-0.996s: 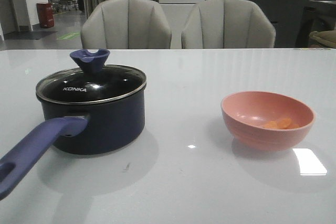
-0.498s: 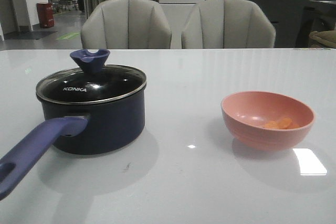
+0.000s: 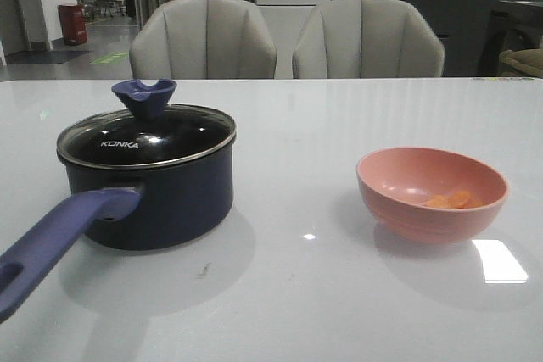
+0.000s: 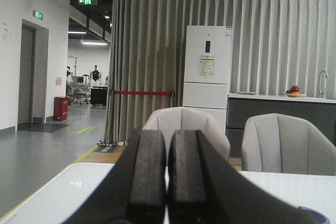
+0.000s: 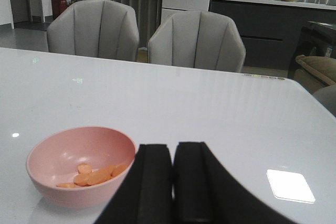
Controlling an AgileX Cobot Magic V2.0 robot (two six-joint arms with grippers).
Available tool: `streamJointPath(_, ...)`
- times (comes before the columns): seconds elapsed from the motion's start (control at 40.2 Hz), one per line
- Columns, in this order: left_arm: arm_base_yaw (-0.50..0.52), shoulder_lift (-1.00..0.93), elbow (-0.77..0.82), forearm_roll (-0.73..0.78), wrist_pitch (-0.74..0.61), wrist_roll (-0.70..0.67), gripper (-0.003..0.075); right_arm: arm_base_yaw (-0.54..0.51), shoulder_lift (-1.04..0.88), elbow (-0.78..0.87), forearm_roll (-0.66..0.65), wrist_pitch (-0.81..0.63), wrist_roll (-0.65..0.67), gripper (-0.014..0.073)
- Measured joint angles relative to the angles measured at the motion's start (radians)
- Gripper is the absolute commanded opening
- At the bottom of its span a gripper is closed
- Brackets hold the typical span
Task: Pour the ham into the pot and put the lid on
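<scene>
Only the wrist cameras catch the robot; the left gripper (image 4: 167,182) shows two matte black, flat-faced rectangular fingers with squared tips, flaring into dark sloped bases; the right gripper (image 5: 172,182) looks identical, black blocky pads, no cables, screws or markings visible.

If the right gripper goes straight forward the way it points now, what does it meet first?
Probably nothing on the table. The right gripper, jaws shut, points over bare table toward a grey chair. The pink bowl sits off to one side, likely outside that line, though depth is unclear.
</scene>
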Motion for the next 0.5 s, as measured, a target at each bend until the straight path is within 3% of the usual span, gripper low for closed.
streamJointPath(0.149,0.0,0.051,-0.12,0.0,0.119,0.0,0.0119,0.0,0.0,0.0,0.0,0.0,0.0,0.016)
streamJointPath(0.349,0.0,0.214,-0.332,0.0,0.414,0.0,0.0119,0.0,0.0,0.0,0.0,0.0,0.0,0.016)
streamJointPath(0.498,0.0,0.292,-0.381,-0.006,0.542,0.0,0.0119,0.0,0.0,0.0,0.0,0.0,0.0,0.016)
